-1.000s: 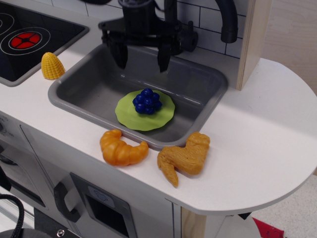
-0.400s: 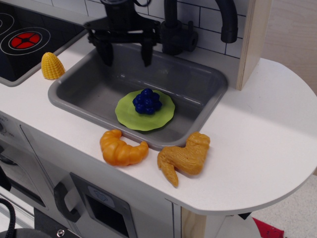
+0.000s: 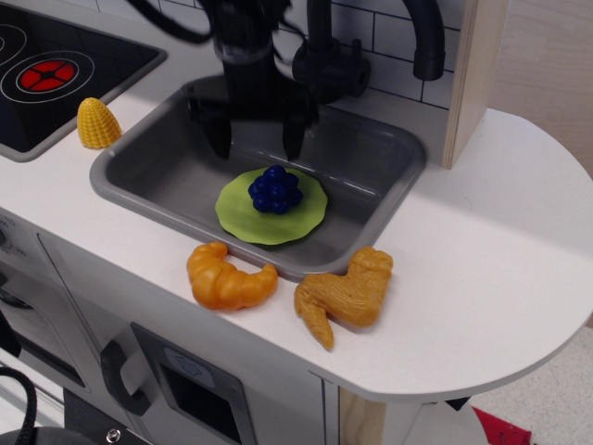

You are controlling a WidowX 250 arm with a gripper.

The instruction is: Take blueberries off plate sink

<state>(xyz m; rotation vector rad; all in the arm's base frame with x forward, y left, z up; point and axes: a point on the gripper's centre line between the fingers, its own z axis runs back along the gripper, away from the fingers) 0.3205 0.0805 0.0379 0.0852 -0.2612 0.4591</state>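
The dark blue blueberries (image 3: 275, 189) sit on the lime-green plate (image 3: 252, 219), which lies on the floor of the grey sink (image 3: 389, 185). My black gripper (image 3: 257, 141) hangs open inside the sink, just behind and slightly left of the berries. Its two fingertips point down, spread apart, a little above the plate's far edge. It holds nothing.
A yellow corn cob (image 3: 96, 122) stands on the counter left of the sink. An orange croissant (image 3: 227, 277) and a fried chicken piece (image 3: 347, 293) lie on the counter in front of the sink. A black stovetop (image 3: 56, 74) is at far left, a black faucet (image 3: 329, 56) behind.
My gripper dropped lower into the sink and shifted right and toward the berries. The berries and plate have not moved.
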